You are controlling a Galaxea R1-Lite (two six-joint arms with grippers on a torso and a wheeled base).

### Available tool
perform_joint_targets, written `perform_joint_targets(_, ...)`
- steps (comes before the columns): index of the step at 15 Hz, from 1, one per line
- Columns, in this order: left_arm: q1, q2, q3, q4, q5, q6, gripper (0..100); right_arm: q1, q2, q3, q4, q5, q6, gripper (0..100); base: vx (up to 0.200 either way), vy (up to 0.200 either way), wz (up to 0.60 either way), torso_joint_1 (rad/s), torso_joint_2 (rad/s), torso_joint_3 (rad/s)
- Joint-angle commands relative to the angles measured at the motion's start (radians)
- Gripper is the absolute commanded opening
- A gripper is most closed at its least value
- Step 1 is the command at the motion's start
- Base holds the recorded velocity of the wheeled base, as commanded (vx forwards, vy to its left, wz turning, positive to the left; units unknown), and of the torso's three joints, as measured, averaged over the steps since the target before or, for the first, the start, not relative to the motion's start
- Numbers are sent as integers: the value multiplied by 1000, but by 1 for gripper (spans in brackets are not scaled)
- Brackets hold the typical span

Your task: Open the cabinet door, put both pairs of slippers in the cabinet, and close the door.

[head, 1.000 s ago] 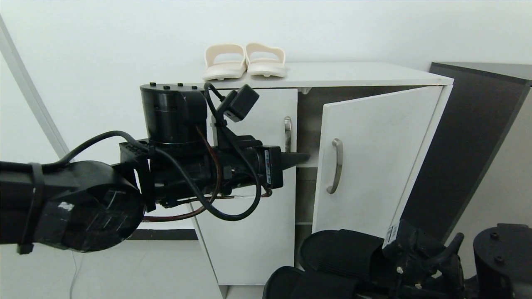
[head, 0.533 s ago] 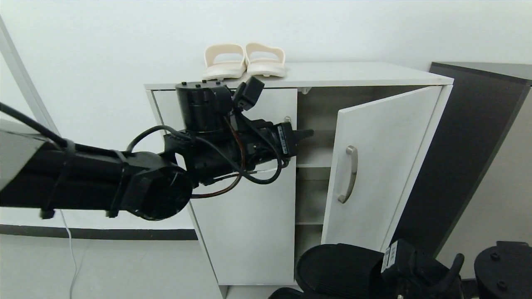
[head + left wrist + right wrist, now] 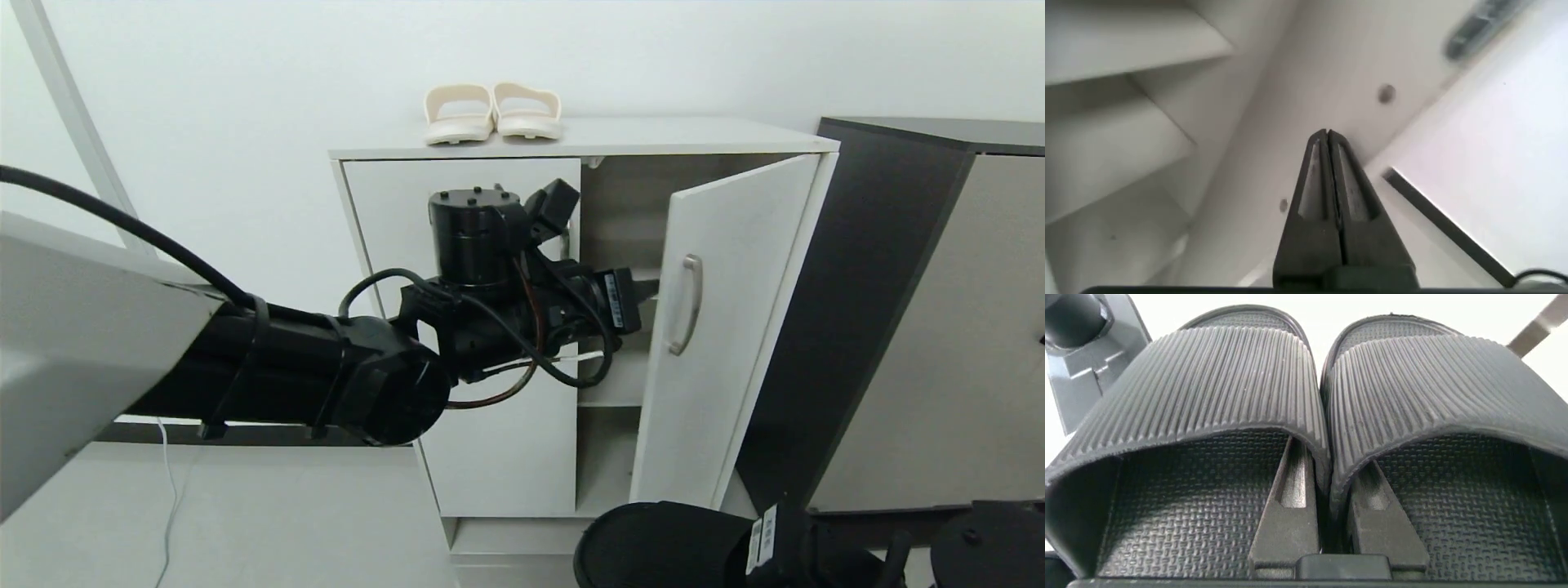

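With the left pincer (image 3: 1327, 143) pressed together behind the door (image 3: 735, 327), sweep outward until the opening clears the black slippers (image 3: 1225, 384) pinched by the right pincer (image 3: 1329, 469).

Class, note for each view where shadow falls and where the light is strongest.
Head view: the cabinet's open compartment lies in shade beside the bright door. Left wrist view: soft shadow under the shelves. Right wrist view: dark beneath the black slippers straps, bright white behind.
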Motion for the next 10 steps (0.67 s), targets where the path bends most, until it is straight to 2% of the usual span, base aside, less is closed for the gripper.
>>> perform_joint_targets(1, -78, -6, 11, -30, 22, 19, 0, 3, 2, 4, -2, 0, -1, 0, 0, 0, 0, 0, 0, 0)
perform_joint_targets(3, -93, -7, 18, -82, 40, 22, 0, 3, 2, 4, -3, 0, -1, 0, 0, 0, 0, 0, 0, 0)
perform_joint_targets(5, -84, -4, 20, -86, 62, 22, 0, 3, 5, 4, -5, 0, -1, 0, 0, 0, 0, 0, 0, 0)
perform_joint_targets(7, -45, -7, 20, -92, 120, 23, 0, -26, 25, -14, -8, -6, 1, 0, 0, 0, 0, 0, 0, 0)
perform_joint_targets(8, -13, -32, 21, -93, 155, 34, 0, -81, 50, -54, -8, -38, 1, 0, 0, 0, 0, 0, 0, 0)
perform_joint_targets(9, 8, -53, 31, -92, 175, 48, 0, -109, 71, -79, -8, -74, 5, 0, 0, 0, 0, 0, 0, 0)
perform_joint_targets(10, 79, -110, 78, -87, 233, 117, 0, -154, 140, -123, -9, -213, 16, 0, 0, 0, 0, 0, 0, 0)
